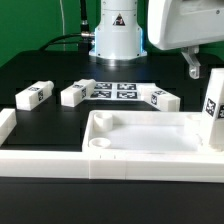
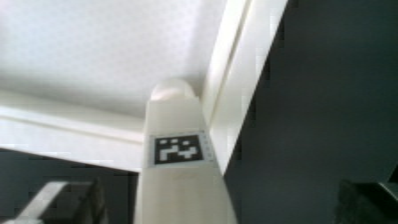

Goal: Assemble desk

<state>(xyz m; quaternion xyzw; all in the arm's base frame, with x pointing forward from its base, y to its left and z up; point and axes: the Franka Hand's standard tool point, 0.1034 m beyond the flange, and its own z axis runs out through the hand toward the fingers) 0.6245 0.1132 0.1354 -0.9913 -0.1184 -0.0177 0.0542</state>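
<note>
The large white plastic tray-like desk top (image 1: 150, 140) lies on the black table (image 1: 40, 70), against the long white border rail (image 1: 40, 160) at the near edge. A short square white leg (image 1: 213, 110) stands upright at the top's right end under the arm; the wrist view shows its tagged face (image 2: 178, 150). The gripper (image 1: 200, 70) hangs above it, jaws spread wide, holding nothing. Three more legs lie farther back (image 1: 33, 96) (image 1: 78, 92) (image 1: 160, 98), near the marker board (image 1: 115, 90).

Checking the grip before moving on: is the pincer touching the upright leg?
Cannot tell. In the exterior view the pincer is out of frame, so no clear gap or contact shows.
</note>
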